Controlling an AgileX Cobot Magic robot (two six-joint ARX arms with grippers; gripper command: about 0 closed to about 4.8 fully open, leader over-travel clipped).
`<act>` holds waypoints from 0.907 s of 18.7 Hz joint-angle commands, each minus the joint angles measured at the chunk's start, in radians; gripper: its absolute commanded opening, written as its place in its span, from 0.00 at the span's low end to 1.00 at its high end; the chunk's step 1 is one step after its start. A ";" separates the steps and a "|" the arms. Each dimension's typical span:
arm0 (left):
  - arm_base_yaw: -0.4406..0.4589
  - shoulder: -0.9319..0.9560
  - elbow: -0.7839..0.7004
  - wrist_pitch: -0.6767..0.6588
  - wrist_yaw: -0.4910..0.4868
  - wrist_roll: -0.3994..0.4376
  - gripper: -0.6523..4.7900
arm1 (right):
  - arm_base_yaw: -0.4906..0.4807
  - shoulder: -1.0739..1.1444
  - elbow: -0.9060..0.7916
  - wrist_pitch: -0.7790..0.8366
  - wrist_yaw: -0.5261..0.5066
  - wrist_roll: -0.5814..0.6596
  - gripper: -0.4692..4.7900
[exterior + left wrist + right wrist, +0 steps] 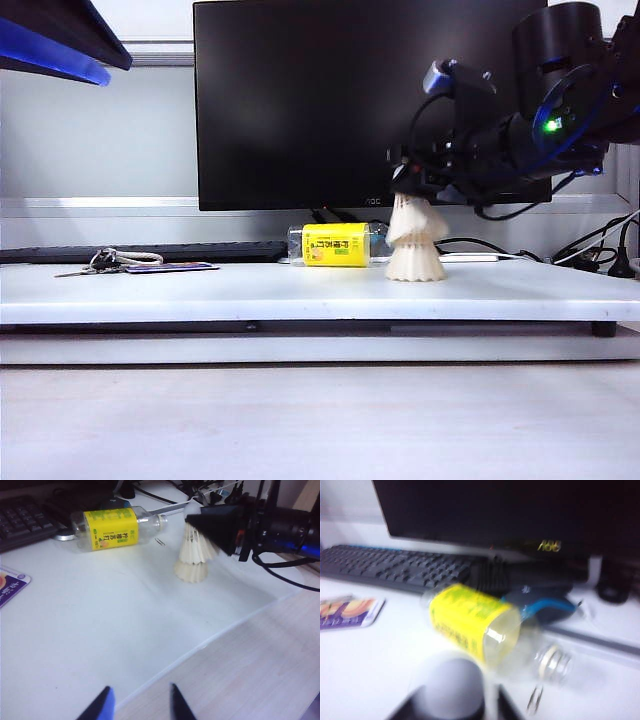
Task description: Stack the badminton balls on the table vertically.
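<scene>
Two badminton balls [414,245] stand stacked on the table [250,290], right of centre in the exterior view: the lower one rests skirt-down on the white board, the upper one is nested over it, slightly tilted, cork tip uppermost. In the left wrist view the same stack [194,555] sits in the upper middle of the frame.

Right gripper [410,180]: at the top of the stack, its arm reaching in from the upper right of the exterior view. Its dark fingers flank the upper cork tip [452,680], seen blurred at the bottom of the right wrist view; whether they clasp it or stand clear cannot be told.

Left gripper [140,702]: at the lower edge of the left wrist view, over the table's front edge, well apart from the stack; fingers partly open, nothing between them.

Bottle [335,245], yellow label: lying on its side just left of the stack, in front of the monitor [370,100].

Keyboard [395,570]: black, behind the bottle toward the left.

Keys [105,262] and a flat card [170,267]: far left of the table.
</scene>
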 commanded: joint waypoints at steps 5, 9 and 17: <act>0.000 -0.001 0.004 0.013 0.002 0.005 0.40 | 0.001 -0.001 0.002 0.027 0.000 -0.003 0.51; 0.000 -0.005 0.004 0.014 0.002 0.023 0.40 | 0.001 -0.041 0.003 0.116 0.003 0.003 0.61; 0.000 -0.201 0.004 0.051 -0.003 0.022 0.40 | -0.040 -0.523 0.002 -0.173 0.003 0.000 0.54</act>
